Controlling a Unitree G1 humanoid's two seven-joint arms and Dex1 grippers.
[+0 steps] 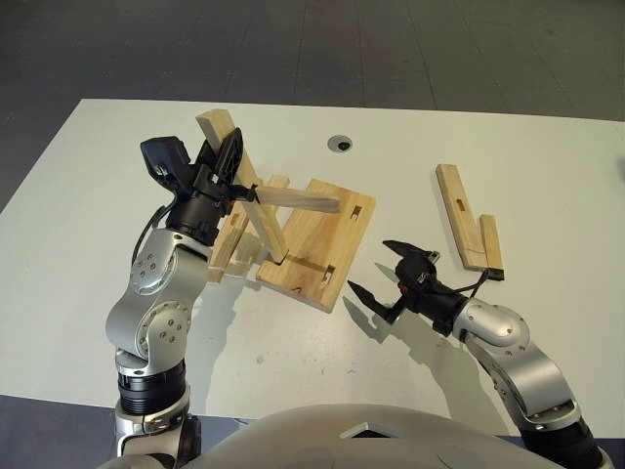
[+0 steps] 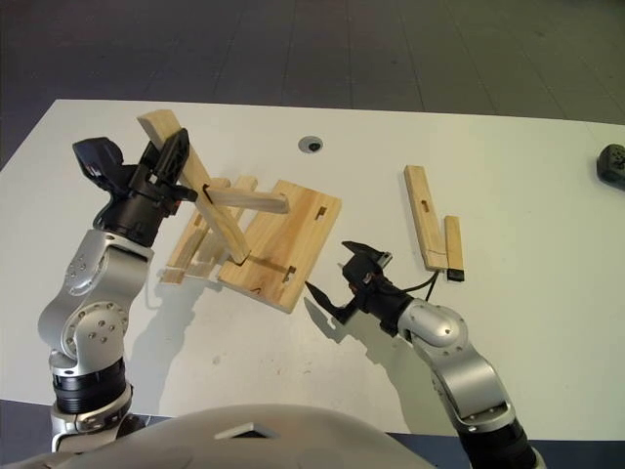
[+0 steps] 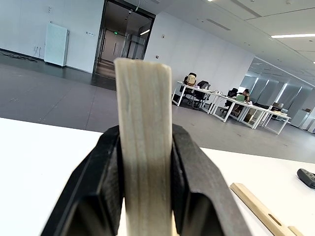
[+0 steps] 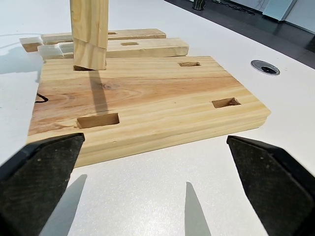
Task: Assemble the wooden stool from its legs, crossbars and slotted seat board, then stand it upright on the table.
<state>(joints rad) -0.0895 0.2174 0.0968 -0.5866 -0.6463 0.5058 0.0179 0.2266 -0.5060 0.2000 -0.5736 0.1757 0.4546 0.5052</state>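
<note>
The slotted seat board (image 1: pixel 317 239) lies flat in the middle of the table. My left gripper (image 1: pixel 227 161) is shut on a wooden leg (image 1: pixel 249 195) that leans steeply, its lower end (image 4: pixel 89 34) at a corner slot of the board. A crossbar (image 1: pixel 298 199) sticks out sideways from that leg over the board. In the left wrist view the black fingers (image 3: pixel 98 172) clamp the leg (image 3: pixel 145 147) from both sides. My right gripper (image 1: pixel 367 264) is open, just off the board's near right edge (image 4: pixel 147 132), holding nothing. Three other slots (image 4: pixel 98 119) are bare.
More stool pieces (image 1: pixel 229 249) lie to the left of the board, partly under the leaning leg. A long slotted leg (image 1: pixel 457 200) and a short bar (image 1: pixel 490 241) lie at the right. A round grommet (image 1: pixel 341 144) sits farther back, and a dark object (image 2: pixel 612 161) at the far right edge.
</note>
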